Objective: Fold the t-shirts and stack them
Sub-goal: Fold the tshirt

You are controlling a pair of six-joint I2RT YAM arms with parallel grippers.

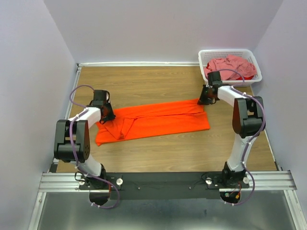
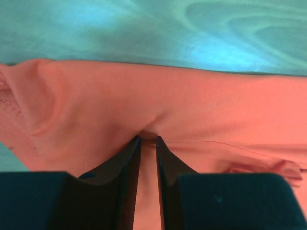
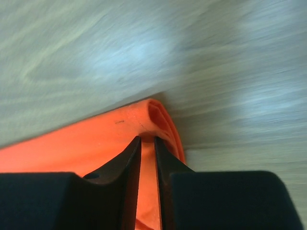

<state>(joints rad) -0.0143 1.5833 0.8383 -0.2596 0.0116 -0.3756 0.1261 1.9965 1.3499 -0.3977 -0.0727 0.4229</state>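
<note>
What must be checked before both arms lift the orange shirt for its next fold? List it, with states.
1. Left fingers closed on the orange t-shirt: ok.
2. Right fingers closed on its folded corner: ok.
3. Shirt folded into a long strip: ok.
4. All layers caught in each pinch: cannot tell.
5. Pink t-shirt in the basket, out of the way: ok.

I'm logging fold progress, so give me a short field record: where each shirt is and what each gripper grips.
orange t-shirt: lying on the table, folded into a long strip
pink t-shirt: crumpled in the white basket
left gripper: closed on the orange cloth's left end
right gripper: closed on its far right corner
stack: not started
</note>
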